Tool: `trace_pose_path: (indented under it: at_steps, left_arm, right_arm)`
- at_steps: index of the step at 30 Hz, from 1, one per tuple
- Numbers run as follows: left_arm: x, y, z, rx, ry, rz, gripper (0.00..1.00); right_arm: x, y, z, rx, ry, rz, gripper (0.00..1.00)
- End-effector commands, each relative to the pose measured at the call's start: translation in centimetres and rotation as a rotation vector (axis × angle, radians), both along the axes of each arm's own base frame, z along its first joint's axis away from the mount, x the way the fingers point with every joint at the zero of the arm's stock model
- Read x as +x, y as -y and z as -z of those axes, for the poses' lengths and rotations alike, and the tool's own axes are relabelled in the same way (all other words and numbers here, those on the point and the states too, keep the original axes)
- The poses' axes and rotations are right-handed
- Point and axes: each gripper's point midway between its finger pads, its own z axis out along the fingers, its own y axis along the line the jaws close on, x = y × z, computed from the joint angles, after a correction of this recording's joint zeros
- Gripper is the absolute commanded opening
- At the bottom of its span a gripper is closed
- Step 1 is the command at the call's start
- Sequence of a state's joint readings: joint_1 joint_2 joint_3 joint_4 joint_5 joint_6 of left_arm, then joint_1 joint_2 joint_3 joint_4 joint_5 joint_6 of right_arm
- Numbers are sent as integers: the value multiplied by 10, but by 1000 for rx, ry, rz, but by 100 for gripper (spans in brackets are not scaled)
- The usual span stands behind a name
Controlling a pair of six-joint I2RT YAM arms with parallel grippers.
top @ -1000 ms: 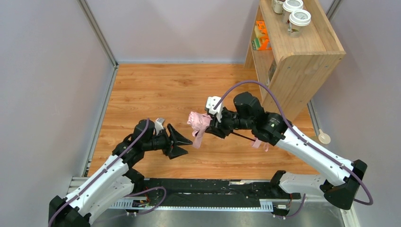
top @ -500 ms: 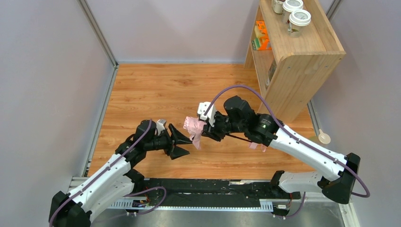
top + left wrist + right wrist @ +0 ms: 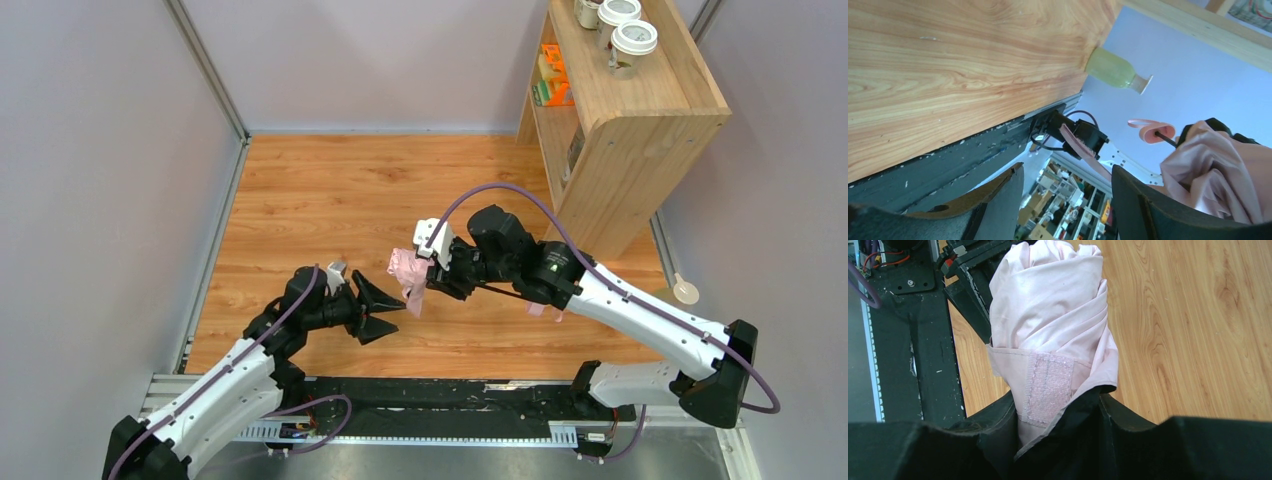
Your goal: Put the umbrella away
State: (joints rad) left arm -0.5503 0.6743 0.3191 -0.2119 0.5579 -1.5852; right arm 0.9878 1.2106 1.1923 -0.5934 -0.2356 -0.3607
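Clamps the umbrella [image 3: 408, 266] in the right gripper [image 3: 432, 272], jaws closed tight on the pale pink bundle of fabric, up off the wooden table [image 3: 330, 190] near its middle. Seen from the right wrist, bulges rolled cloth out past the black fingers [image 3: 993, 427], with a pink fastening strap [image 3: 1045, 385] lying across the front; no lettering legible on it. Runs the thin black shaft [image 3: 508, 290] back under the right arm to the small pink handle [image 3: 545, 303] and its loop. Points the left gripper [image 3: 388, 307] at the bundle from the left, jaws spread wide, just beside the cloth. Far right, a wooden shelf [image 3: 640, 120] with lidded paper cups [image 3: 632, 38] on top, print too small to read.
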Motion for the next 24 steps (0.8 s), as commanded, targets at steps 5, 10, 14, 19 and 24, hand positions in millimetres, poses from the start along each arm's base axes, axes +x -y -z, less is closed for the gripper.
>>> trace_pose_path:
  at_steps: [5,10,14,19,24]
  left_arm:
    - [19,-1,-21,-193,-588,-352,72]
    - [14,-2,-24,-136,-637,-354,73]
    - [16,-2,-24,-140,-652,-370,73]
    - [10,-3,-22,-107,-666,-353,73]
    - [10,-2,-21,-96,-675,-348,73]
  right_arm:
    - [-5,-11,-40,102,89,-33,0]
    - [-7,-15,-44,104,103,-35,0]
    - [-10,-16,-47,100,122,-32,0]
    - [-3,-17,-50,94,156,-1,0]
    - [-1,-22,-58,118,176,-1,0]
